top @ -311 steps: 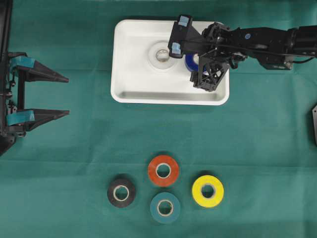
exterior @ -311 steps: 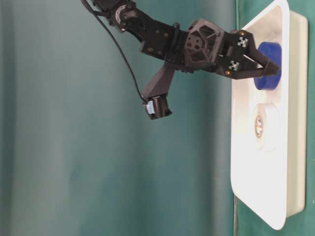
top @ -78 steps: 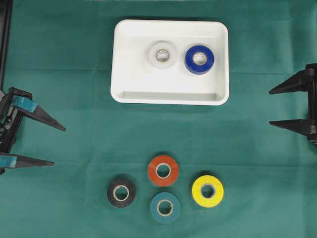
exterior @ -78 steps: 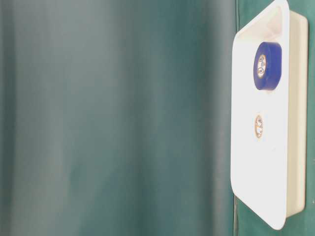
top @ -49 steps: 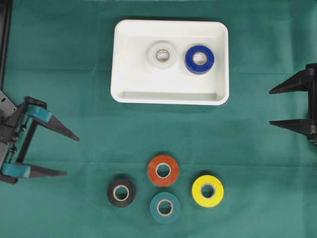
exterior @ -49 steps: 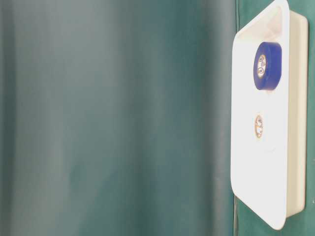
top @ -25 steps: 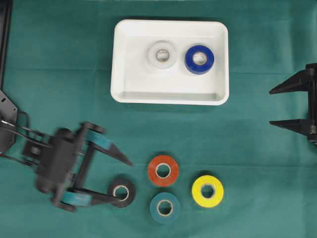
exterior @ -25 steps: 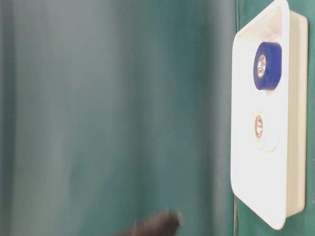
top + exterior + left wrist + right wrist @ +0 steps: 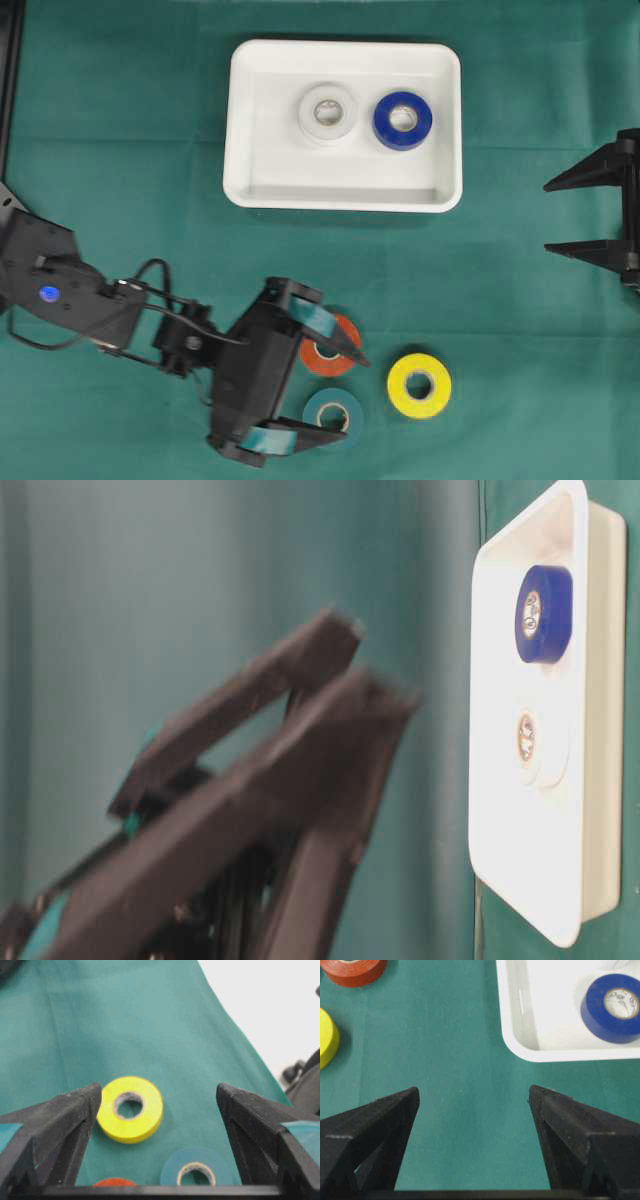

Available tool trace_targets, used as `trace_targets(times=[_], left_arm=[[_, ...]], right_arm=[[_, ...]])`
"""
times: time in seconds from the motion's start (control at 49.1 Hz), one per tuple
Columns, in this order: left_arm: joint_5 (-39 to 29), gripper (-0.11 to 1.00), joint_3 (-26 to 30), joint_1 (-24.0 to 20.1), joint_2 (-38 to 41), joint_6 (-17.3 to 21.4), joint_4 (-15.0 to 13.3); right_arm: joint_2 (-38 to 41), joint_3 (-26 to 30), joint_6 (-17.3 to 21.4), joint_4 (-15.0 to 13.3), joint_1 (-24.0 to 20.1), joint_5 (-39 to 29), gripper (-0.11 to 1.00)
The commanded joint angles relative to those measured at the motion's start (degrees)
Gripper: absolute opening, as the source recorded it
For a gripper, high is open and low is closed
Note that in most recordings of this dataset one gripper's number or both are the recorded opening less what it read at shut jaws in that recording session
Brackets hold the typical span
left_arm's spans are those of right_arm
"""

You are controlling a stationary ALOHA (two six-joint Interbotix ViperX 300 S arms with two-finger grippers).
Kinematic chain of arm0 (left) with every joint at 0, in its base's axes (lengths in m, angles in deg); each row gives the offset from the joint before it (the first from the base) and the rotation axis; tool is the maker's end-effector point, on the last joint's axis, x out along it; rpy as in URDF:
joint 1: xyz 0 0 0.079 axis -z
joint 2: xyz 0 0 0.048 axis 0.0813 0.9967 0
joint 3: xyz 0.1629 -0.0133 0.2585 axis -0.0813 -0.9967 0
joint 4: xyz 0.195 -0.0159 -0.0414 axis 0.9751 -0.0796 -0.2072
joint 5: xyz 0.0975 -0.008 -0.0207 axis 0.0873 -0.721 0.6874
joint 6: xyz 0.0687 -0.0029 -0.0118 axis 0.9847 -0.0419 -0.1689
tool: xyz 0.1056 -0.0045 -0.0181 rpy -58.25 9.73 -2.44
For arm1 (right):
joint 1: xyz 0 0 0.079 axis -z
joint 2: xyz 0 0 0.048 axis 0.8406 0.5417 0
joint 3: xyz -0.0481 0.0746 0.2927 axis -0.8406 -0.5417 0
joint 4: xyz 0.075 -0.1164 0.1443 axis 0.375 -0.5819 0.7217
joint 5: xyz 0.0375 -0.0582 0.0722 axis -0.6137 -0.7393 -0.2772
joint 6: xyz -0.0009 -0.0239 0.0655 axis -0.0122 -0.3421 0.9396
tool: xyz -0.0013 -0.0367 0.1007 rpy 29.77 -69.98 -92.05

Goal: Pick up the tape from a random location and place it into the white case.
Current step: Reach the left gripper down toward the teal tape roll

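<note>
The white case [image 9: 240,120] lies at the top centre with a white tape [image 9: 327,111] and a blue tape [image 9: 403,120] in it. On the cloth below lie an orange tape [image 9: 320,364], a teal tape [image 9: 322,403] and a yellow tape [image 9: 419,385]. My left gripper [image 9: 356,397] hangs open over this cluster, its upper finger crossing the orange roll. From the left wrist, the yellow tape [image 9: 130,1109] and teal tape [image 9: 197,1170] lie between the open left gripper [image 9: 159,1091] fingers. My right gripper [image 9: 548,216] waits open at the right edge, empty.
The left arm [image 9: 70,295] stretches in from the left edge and fills the table-level view as a dark blur [image 9: 250,810]. The right wrist sees the case corner [image 9: 520,1025], blue tape [image 9: 612,1007] and bare green cloth between its fingers.
My left arm has swung right across the cloth and now covers the spot where the black tape lay. The right gripper has risen and moved from over the white case to the right edge.
</note>
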Motion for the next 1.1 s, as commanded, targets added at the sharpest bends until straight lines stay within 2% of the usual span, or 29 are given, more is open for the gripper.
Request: trace_targets(times=[0.0,0.468,0.631,0.753,0.916,1.078], left_arm=[[-2.37,0.94,3.87,-0.35,0.44,0.26,0.09],[-6.86,0.94,6.68,-1.14,1.85,0.62,0.09],[-16.35,0.94,10.81,-1.14,3.96,0.79,0.18],[-27.25,0.94,16.0,-1.14,6.68,1.41,0.35],[-40.34,0.94,22.76,-1.05,10.02,3.78,0.62],[-48.6,0.94,28.65,-0.97,12.74,6.15,0.79]], right_arm=[[0.44,1.41,-0.09,0.09,-0.26,0.18,0.83],[0.44,1.49,-0.09,0.09,-0.7,0.0,0.83],[0.44,1.41,-0.09,0.09,-0.79,0.0,0.83],[0.53,1.41,-0.09,0.09,-0.88,0.0,0.83],[0.53,1.41,-0.09,0.09,-0.97,0.0,0.83],[0.53,1.41,-0.09,0.09,-0.88,-0.09,0.83]])
